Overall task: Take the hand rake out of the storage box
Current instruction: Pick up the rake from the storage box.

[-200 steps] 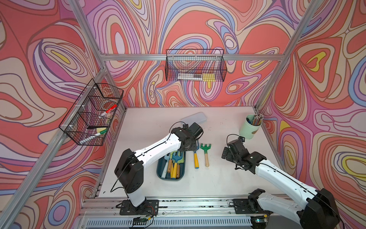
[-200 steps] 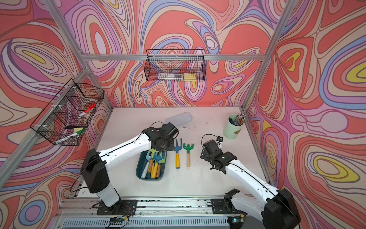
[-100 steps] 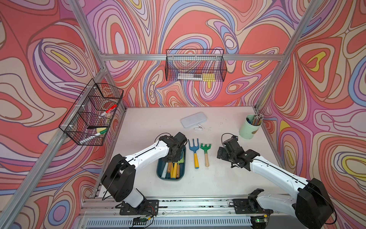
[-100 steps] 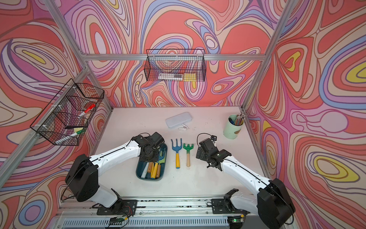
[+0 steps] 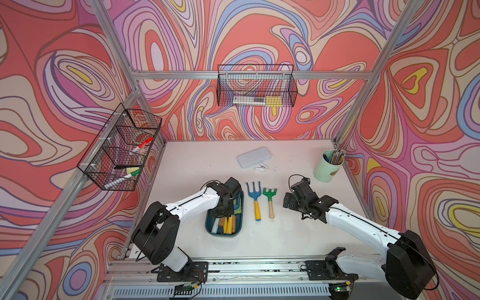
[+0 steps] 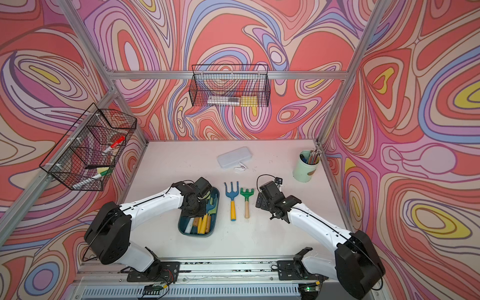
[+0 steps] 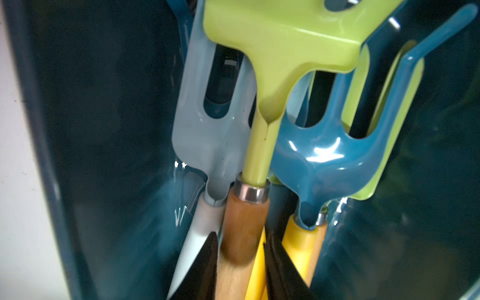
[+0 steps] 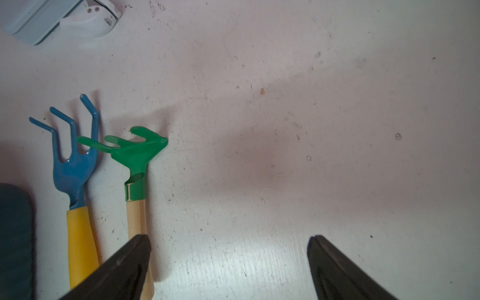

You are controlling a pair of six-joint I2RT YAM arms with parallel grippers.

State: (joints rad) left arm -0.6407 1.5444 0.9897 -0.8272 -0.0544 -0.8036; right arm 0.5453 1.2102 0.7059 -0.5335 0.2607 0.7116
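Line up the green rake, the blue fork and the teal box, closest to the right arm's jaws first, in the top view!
Starting from the right gripper, whose jaws are wide open:
1. Green rake, on the table right beside it.
2. Blue fork, just past the rake.
3. Storage box, farthest, beyond both tools.

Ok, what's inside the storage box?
A lime-green rake lies on top, wooden handle flanked by the left gripper. Partly under it: a pale grey fork and a teal cultivator. Under the cultivator, another lime-green tool head, mostly covered. The storage box floor beneath them is hidden.
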